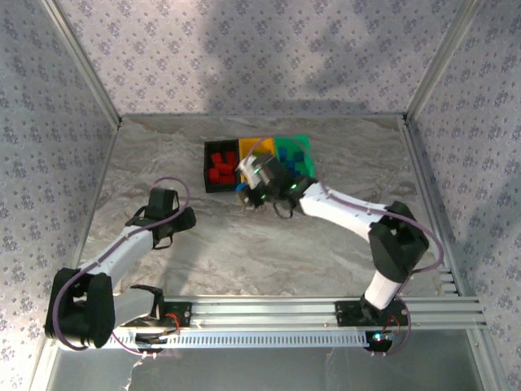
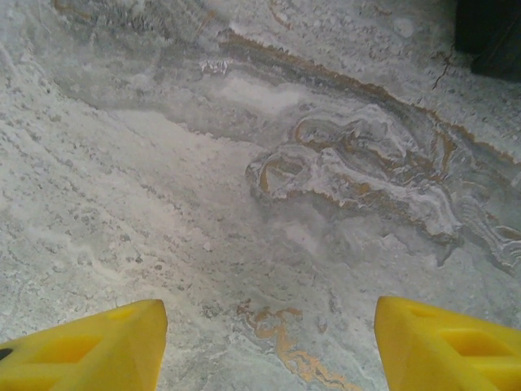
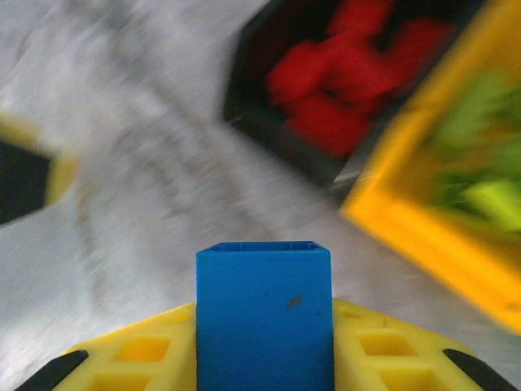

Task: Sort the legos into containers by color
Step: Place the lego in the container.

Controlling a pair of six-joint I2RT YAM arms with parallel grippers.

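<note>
Legos are seen in all three bins: red ones in the black bin, yellow-green ones in the yellow bin, blue ones in the green bin. One blue lego is gripped upright by the right gripper, clenched on it between yellow fingers, just in front of the black and yellow bins and above the table. No other loose lego can be made out on the table from above, so the sorting is judged nearly done: this piece is left to be carried across to the green bin and dropped there. The left gripper is held released, jaws apart with nothing between them, low over bare table well to the left of the bins. The table is covered in a grey marbled pattern with brown veins. It is enclosed by walls papered in a small floral print, with metal frame posts at the corners and a slotted rail along the near edge, to which both arms are bolted.
</note>
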